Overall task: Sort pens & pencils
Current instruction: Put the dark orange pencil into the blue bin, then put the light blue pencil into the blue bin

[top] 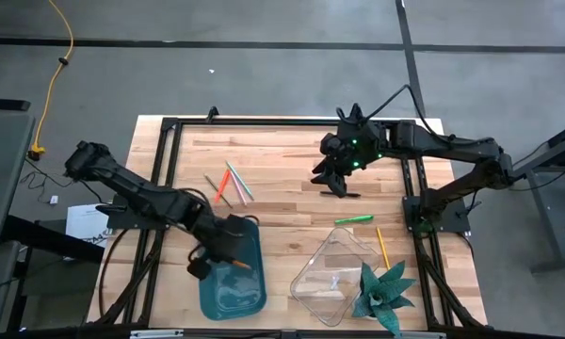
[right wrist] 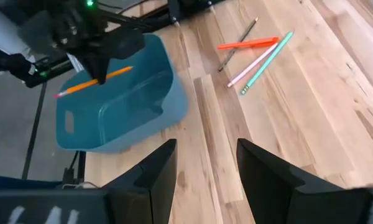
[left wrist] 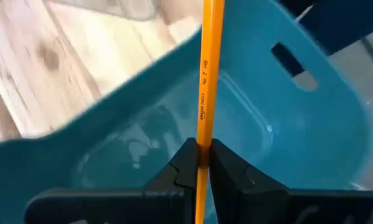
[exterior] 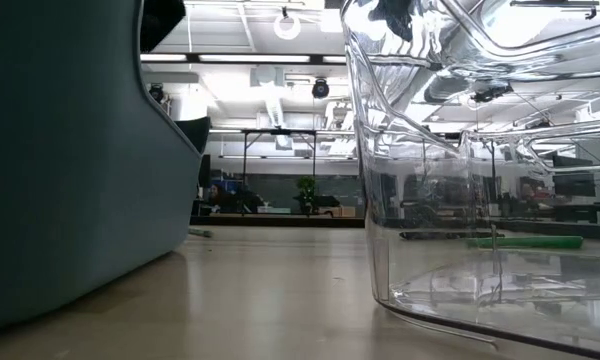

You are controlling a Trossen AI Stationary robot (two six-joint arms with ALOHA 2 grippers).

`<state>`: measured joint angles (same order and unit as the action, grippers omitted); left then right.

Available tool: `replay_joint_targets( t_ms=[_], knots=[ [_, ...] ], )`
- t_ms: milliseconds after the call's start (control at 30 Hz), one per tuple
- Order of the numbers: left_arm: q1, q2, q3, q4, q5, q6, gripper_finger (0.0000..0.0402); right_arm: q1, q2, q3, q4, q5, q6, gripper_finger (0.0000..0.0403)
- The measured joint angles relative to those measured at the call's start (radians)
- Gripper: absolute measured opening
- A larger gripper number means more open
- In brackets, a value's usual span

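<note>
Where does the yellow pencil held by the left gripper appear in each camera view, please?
High view: the yellow pencil lies over the blue bin, held in the left gripper.
Low view: not in it.
Left wrist view: the pencil runs straight up between the shut fingers.
Right wrist view: the pencil lies over the bin's inside.
Shared landmark: the blue bin.

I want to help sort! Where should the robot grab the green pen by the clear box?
At its middle, straight down from above. The green pen lies flat on the table, bare wood along both long sides, so fingers can close across it.
</note>
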<state>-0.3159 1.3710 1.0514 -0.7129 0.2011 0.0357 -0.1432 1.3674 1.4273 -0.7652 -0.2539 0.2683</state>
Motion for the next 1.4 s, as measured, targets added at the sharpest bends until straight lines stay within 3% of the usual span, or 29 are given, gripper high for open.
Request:
replay_joint_targets(
  t_ms=[333, 967, 1267, 1400],
  knots=[
    [-0.013, 0.097, 0.070, -0.111, -0.034, 0.163, 0.0014, 0.000, -0.001, 0.000, -0.017, 0.000, -0.013, 0.0158],
    [-0.019, 0.115, 0.081, -0.126, -0.034, 0.180, 0.0017, 0.000, 0.000, 0.000, -0.032, 0.010, -0.027, 0.0158],
    [-0.019, 0.115, 0.081, -0.148, -0.034, 0.159, 0.0095, 0.000, 0.000, 0.000, -0.032, 0.010, -0.034, 0.0158],
    [-0.019, 0.105, 0.081, -0.149, -0.066, 0.126, 0.0112, 0.000, 0.000, 0.000, -0.032, 0.010, -0.034, 0.0158]
  ],
)
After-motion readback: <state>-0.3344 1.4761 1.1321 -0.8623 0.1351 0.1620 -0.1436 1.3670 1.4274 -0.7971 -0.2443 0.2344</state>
